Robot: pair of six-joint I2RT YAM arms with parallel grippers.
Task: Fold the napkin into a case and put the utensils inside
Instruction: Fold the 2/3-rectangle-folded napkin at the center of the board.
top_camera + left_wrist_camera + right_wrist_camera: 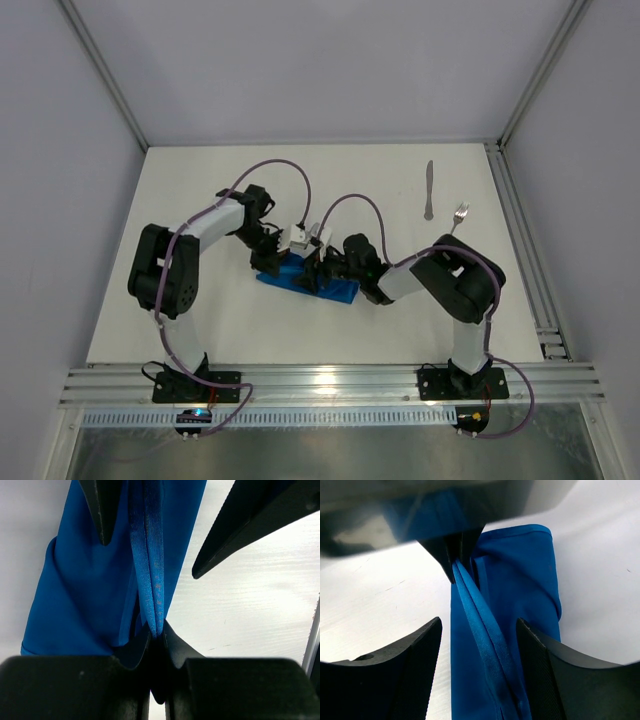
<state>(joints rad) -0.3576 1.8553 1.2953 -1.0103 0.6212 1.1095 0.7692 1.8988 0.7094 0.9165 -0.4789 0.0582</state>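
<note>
Left pincer (157, 636): clenched on the napkin (342, 292). In the left wrist view both fingers meet at bottom centre with a thin doubled edge of the blue cloth nipped between them. That edge rises off the rest of the cloth and runs as a taut ridge to the top of the frame.

Right pincer (479, 623): released, holding nothing. In the right wrist view its two fingers (415, 672) stand apart at the bottom of the frame, one on each side of the raised ridge. I can't tell whether either pad touches the cloth. My left pincer shows at upper centre there, pinching the far end of the same ridge.

Napkin: folded into a narrow band, lying on the bench (300, 180) at centre of the top view, slanted from upper left down to lower right. Both pincers sit over it, tip to tip.

Utensils: knife (428, 190) in the upper right of the top view, lying roughly vertical in frame. Fork (459, 216) is just to its lower right, tines toward the top. Both rest on the bench, well apart from the napkin and from both pincers.
</note>
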